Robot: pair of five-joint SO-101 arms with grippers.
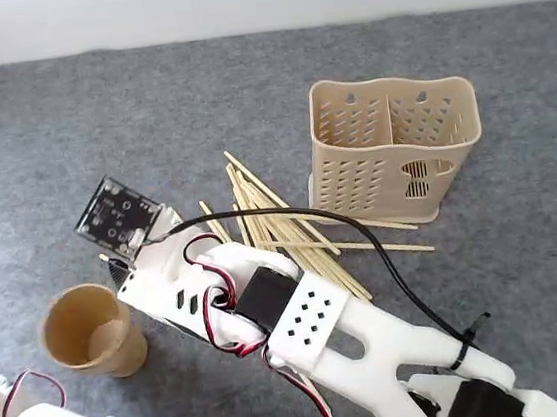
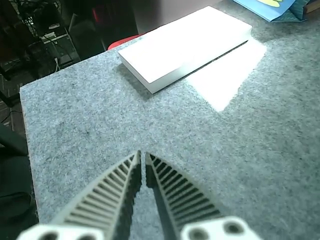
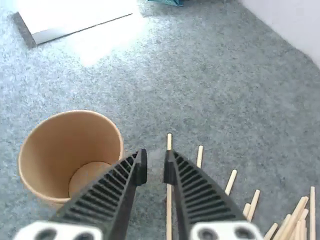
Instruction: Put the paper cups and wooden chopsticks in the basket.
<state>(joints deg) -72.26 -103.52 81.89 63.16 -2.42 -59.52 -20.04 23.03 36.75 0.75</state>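
Left gripper (image 2: 142, 167) hangs over the grey table (image 1: 527, 271), fingers pressed together, holding nothing. Paper cup (image 1: 89, 331) stands upright at 8 o'clock in the high view. Just beside it is the right gripper (image 3: 154, 162), fingers a narrow gap apart, nothing pinched. Wooden chopsticks (image 1: 291, 232) lie in a loose heap at centre. Basket (image 1: 393, 150) stands upright at 2 o'clock, just beside the heap.

At two o'clock the basket (image 1: 393, 150) is beige, patterned with rows of small holes. The paper cup (image 1: 89, 331) at eight o'clock is tan. The chopsticks (image 1: 292, 237) are pale wood, the surface (image 1: 527, 271) speckled grey. The right fingers (image 3: 115, 190) are ribbed black, the left fingers (image 2: 115, 187) ribbed black too.
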